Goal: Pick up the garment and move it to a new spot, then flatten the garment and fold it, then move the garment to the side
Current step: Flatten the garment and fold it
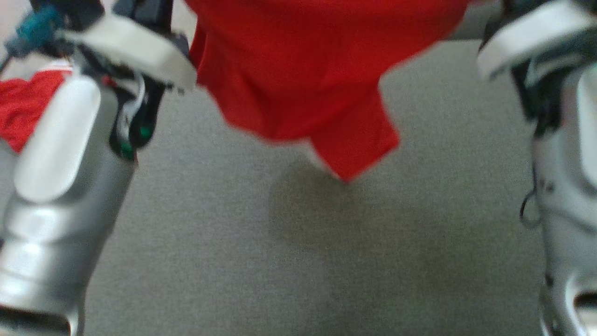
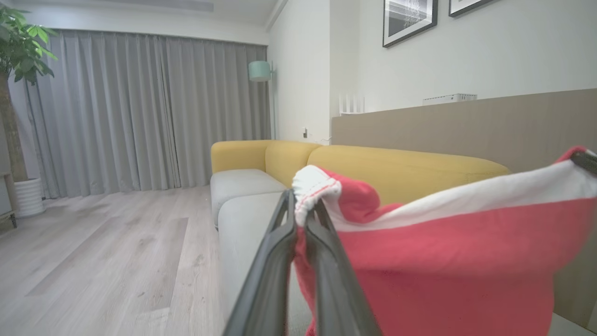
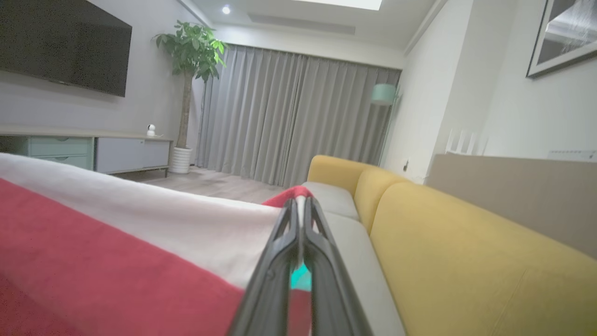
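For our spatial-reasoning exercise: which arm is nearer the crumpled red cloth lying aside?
Left. The left arm overlaps the crumpled red cloth at the head view's left edge; the right arm is opposite, past the hanging garment.

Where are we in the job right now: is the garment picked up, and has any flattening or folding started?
Done: the pick-up. The red garment hangs above the grey surface. In hand: the left pincer and right pincer are each shut on an end of its white band, holding it stretched between them, apparently mid-carry. Left: laying it down, flattening, folding and moving it aside; none of that shows yet.
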